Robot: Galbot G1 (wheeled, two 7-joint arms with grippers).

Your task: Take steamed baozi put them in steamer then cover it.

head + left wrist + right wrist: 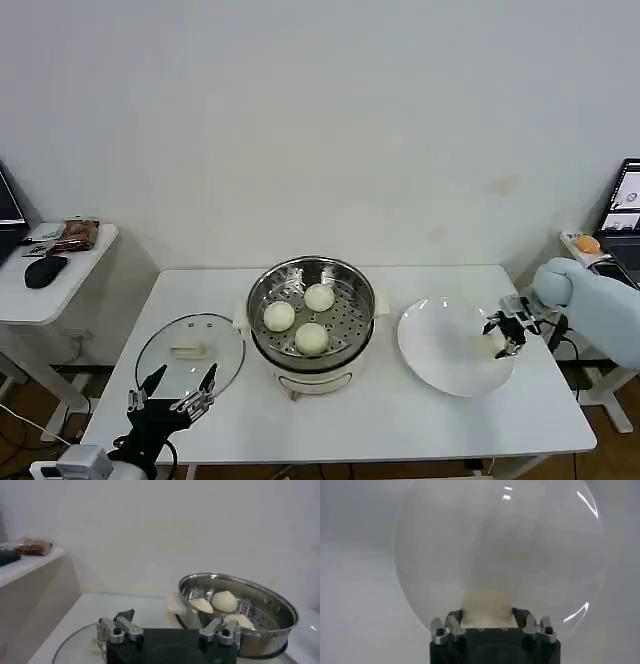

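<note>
While left claw (172,390) gapes, right claw (505,333) grips baozi (487,605); no legible writing.

Left claw (172,391) raised and spread wide, right claw (503,334) reaching inward, fingers closed

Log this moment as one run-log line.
right gripper: shut on fourth cream steamed baozi over white round plate | stainless steamer: three buns | left gripper: open beside glass cover

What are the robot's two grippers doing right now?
Left gripper: open, holding nothing, beside the round clear glass lid.
Right gripper: shut on a pale round baozi.
</note>
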